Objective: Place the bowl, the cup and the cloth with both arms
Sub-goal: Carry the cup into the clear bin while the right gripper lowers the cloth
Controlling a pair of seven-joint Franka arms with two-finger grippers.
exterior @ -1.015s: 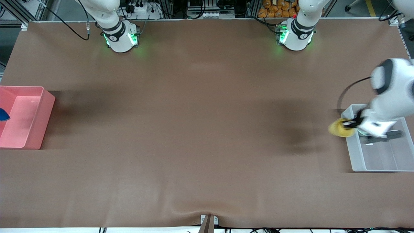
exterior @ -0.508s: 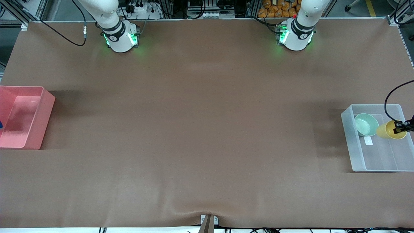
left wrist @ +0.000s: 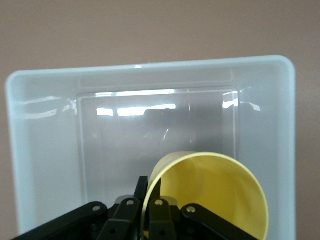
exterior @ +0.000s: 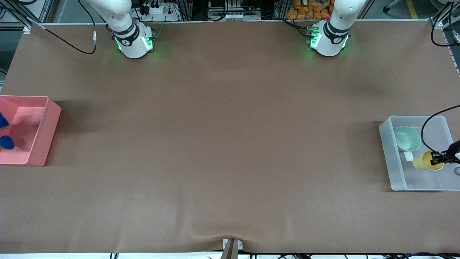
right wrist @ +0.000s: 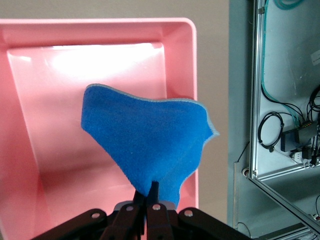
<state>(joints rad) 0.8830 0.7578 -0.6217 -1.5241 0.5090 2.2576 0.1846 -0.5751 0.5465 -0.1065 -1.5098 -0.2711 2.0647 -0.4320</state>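
Bowl (exterior: 407, 139) sits in the clear bin (exterior: 390, 162); my left claw (exterior: 437, 158) grips the cup (exterior: 424, 161) over it, my right claw (right wrist: 150, 200) pinches the cloth (right wrist: 145, 137) over the pink bin (right wrist: 180, 60): both releases remain.

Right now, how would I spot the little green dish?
Find the clear bin at the left arm's end of the table. The bowl lies inside it, pale mint and shallow, unlike the yellow cup held above the bin by the left hand.

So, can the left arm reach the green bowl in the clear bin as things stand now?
Probably not at once: the left gripper is shut on the yellow cup over the clear bin. The green bowl lies uncovered in that bin, so the way looks free once the cup is released.
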